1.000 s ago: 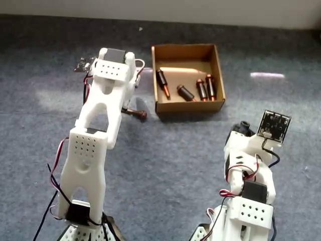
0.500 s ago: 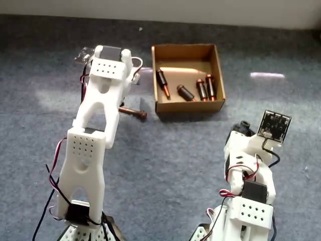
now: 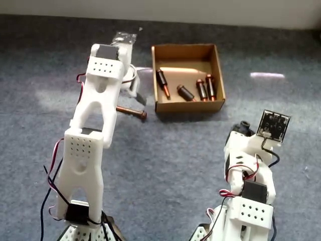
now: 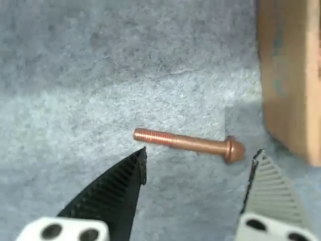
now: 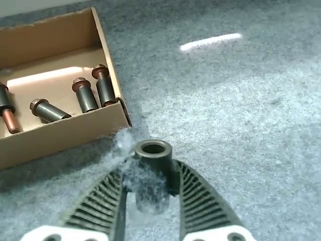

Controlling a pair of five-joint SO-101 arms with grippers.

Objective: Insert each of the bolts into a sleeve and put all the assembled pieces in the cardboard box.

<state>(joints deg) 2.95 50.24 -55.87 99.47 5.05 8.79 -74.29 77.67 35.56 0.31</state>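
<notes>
A copper bolt (image 4: 190,144) lies flat on the grey carpet, its head toward the cardboard box (image 4: 288,75). My left gripper (image 4: 198,163) hovers over it, open, with one finger on each side of the bolt and not touching it. From above, the bolt (image 3: 131,111) sits just left of the box (image 3: 218,75), partly under the left arm. My right gripper (image 5: 150,188) is shut on a dark sleeve (image 5: 151,168) held upright, open end up, near the box's front right corner. Several assembled pieces (image 3: 202,89) lie inside the box.
The open-topped box (image 5: 108,118) stands at the back centre of the carpet. The right arm (image 3: 249,165) is folded low at the front right. A bright streak of light (image 3: 267,76) falls on the carpet right of the box. Open carpet lies between the two arms.
The left arm's wrist has swung toward the far side of the table, uncovering more of the bolt's shank. The bolt, the right arm and its sleeve have stayed put.
</notes>
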